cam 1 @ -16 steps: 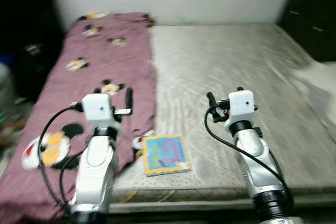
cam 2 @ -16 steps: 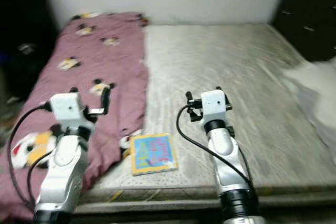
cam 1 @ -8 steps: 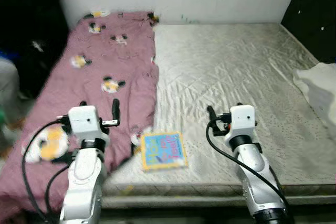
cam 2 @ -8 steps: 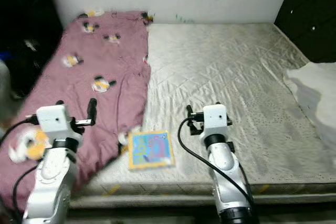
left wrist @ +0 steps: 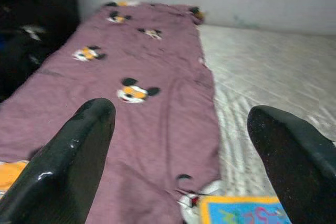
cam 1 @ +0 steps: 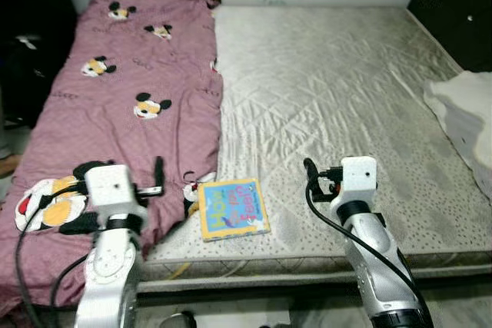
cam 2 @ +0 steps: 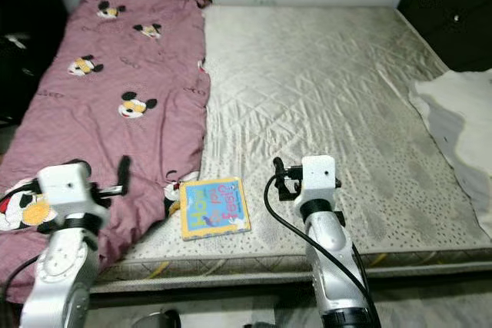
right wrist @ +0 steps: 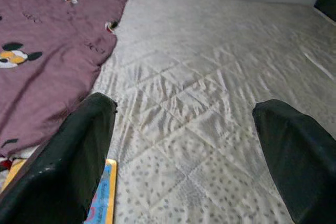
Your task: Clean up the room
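a bare quilted mattress (cam 1: 338, 90) lies ahead, grey-beige and wrinkled, with a pink blanket (cam 1: 115, 97) printed with cartoon mice spread down its left side and hanging over the near left corner. a small children's book (cam 1: 233, 208) with a blue cover and yellow border lies flat on the mattress near the front edge, just beside the blanket's hem and between the two arms. at the far right edge of the bed there is a rumpled white cloth (cam 1: 465, 113), well apart from the book.

the left gripper (left wrist: 178, 129) hangs over the near part of the blanket, its black fingers (left wrist: 68, 161) spread wide apart with nothing between them; the book's corner peeks in below them. the right gripper (right wrist: 189, 150) is held above the bare mattress to the right of the book, fingers (right wrist: 73, 150) likewise wide open and empty, the book's edge showing beside one finger. both silver arms reach forward from the foot of the bed. dark furniture (cam 1: 461, 5) stands at the far right.
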Tool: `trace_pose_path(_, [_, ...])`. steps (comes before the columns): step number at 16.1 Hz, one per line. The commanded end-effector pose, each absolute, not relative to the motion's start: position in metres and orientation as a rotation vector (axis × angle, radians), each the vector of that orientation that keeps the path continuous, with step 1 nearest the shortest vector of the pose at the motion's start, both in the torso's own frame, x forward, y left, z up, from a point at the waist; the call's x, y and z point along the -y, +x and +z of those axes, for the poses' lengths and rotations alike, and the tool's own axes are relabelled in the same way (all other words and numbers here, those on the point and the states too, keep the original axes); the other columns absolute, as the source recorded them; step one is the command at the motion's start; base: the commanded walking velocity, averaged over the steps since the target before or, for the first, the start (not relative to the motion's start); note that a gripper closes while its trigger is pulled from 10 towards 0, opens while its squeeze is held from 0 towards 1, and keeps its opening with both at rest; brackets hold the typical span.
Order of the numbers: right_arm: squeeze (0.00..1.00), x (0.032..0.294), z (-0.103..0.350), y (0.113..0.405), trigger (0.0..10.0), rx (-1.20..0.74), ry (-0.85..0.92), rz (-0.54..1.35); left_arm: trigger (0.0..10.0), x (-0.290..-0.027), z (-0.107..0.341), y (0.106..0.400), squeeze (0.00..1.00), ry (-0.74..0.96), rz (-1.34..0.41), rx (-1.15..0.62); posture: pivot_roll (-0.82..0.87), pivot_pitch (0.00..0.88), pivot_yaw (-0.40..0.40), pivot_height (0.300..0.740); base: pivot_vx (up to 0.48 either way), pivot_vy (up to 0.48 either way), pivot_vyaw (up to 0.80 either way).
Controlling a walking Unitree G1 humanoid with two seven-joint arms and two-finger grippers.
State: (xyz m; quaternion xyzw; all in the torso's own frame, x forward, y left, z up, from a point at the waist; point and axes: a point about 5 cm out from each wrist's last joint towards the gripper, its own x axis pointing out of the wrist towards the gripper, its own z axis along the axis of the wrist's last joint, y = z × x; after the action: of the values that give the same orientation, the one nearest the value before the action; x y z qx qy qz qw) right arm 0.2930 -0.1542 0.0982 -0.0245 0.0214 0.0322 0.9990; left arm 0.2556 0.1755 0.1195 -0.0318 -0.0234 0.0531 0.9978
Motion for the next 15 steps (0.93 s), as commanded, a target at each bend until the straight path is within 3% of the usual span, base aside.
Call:
trace_pose_path(1, [0.0, 0.1587, 0.0972, 0.2889, 10.0, -0.059, -0.058, 0.057, 10.0, -0.1724, 0.1228, 0.2559, 0.0, -0.059, 0.095, 0.052, -0.04, 0.208, -0.031, 0.74, 0.0, 0.0, 0.0])
trace_pose_path(8, [0.0, 0.1584, 0.0969, 0.2891, 10.0, -0.071, -0.057, 0.045, 10.0, -0.1686, 0.1259, 0.2559, 0.0, -0.069, 0.072, 0.045, -0.03, 0.213, -0.024, 0.74, 0.0, 0.0, -0.65])
trace_pose_path(15, [0.0, 0.1552, 0.0975, 0.2898, 10.0, -0.073, -0.052, 0.06, 10.0, -0.172, 0.1265, 0.2541, 0.0, -0.069, 0.129, 0.048, -0.03, 0.226, -0.027, 0.74, 0.0, 0.0, 0.0])
